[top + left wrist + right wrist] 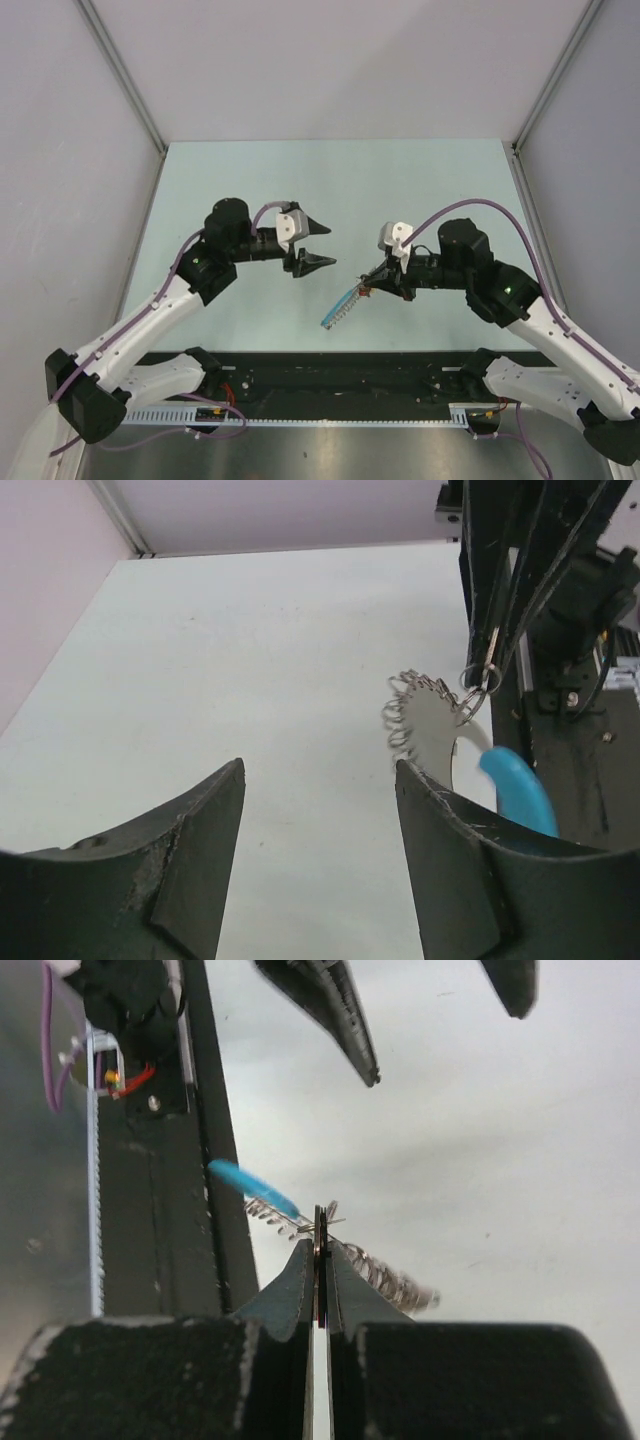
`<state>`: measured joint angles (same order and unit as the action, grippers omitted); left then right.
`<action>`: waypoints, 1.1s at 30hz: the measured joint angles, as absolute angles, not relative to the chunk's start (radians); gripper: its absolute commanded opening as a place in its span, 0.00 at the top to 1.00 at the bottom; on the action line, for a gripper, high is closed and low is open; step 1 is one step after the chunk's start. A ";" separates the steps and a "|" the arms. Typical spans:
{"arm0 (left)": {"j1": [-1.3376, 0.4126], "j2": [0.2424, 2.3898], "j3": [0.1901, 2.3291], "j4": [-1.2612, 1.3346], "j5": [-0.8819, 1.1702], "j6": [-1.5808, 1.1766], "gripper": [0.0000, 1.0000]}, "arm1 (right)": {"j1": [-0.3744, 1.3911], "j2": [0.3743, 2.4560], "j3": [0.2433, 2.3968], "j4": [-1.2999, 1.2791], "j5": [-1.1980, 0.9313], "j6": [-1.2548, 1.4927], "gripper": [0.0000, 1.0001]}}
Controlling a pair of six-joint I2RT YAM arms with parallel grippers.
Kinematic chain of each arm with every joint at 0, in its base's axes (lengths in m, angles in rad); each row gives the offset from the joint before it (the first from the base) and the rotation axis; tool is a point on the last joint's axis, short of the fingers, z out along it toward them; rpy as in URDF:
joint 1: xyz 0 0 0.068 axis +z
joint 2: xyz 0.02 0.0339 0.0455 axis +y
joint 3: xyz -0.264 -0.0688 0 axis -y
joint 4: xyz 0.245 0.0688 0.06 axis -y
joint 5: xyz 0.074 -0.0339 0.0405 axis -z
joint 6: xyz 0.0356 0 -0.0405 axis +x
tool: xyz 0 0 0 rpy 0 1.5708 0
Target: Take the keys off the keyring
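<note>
- Between the two grippers, above the table (250,180), the keyring (480,680) hangs in the air, a thin wire loop nipped at its top edge.
- Just below it, the keys (432,720) show as a flat, dull silvery piece fringed with small wire loops. I cannot tell how many keys lie stacked there.
- A blue strap (518,788) dangles from the same bunch, toward the near edge.
- The right gripper (320,1245) has its fingers pressed together on that thin metal edge, and nothing else supports the bunch.
- The left gripper (320,770) is spread wide and empty. It is near the keys but apart from them, with its gap pointed roughly their way.
- The pinch looks narrow, so a sideways push or pull from the left fingers could twist the ring out and drop everything.
- The bunch hangs free and may swing, so closing could catch the strap or the loops instead of a key.
- Pulling straight, without working a key round the wire, would likely drag on the right hold rather than free anything.
</note>
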<state>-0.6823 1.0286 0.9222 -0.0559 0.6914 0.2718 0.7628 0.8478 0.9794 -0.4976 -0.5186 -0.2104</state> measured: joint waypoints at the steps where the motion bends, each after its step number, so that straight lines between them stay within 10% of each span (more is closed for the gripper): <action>1: -0.652 1.028 0.922 -0.062 0.733 0.287 0.32 | 0.763 0.859 0.979 -0.503 -0.547 -0.284 1.00; 33: -0.651 1.106 0.877 -0.061 0.992 0.261 0.34 | 0.726 0.942 0.979 -0.276 -0.746 -0.707 1.00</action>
